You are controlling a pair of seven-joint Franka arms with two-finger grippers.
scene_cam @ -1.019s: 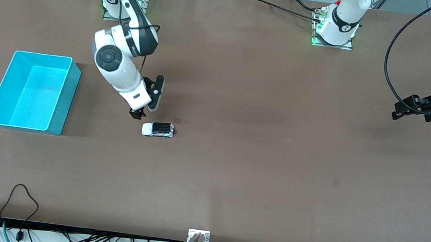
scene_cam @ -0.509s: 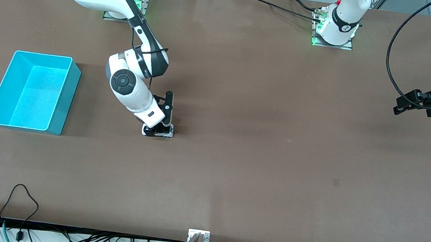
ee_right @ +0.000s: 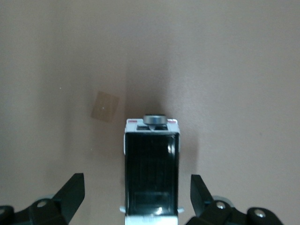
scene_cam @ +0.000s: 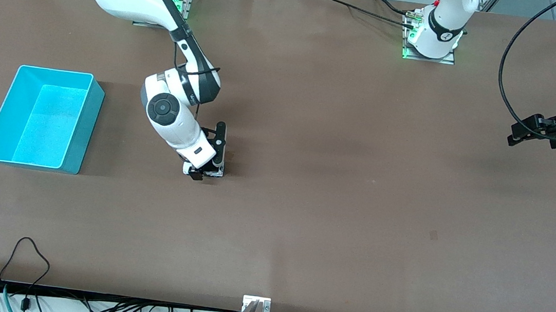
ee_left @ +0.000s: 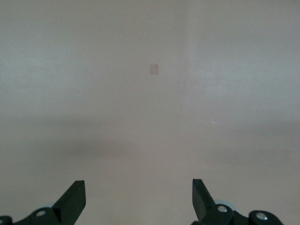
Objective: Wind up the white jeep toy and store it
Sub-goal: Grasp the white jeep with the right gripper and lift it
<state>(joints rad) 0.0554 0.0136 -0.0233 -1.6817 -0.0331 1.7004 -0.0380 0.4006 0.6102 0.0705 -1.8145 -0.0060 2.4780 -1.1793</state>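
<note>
Grasp step: your right tool (scene_cam: pixel 202 171) straddles the white jeep toy (ee_right: pixel 151 173), fingers apart; close next; left tool (ee_left: pixel 138 199) waits, spread.

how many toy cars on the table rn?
1. The white jeep toy sits on the table, between the open jaws of the right gripper, beside the turquoise bin toward the right arm's end. None seen elsewhere.

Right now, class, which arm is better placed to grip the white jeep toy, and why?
The right arm. The right gripper is down at the white jeep toy, open fingers on either side. The left gripper waits open near the left arm's end of the table.
</note>
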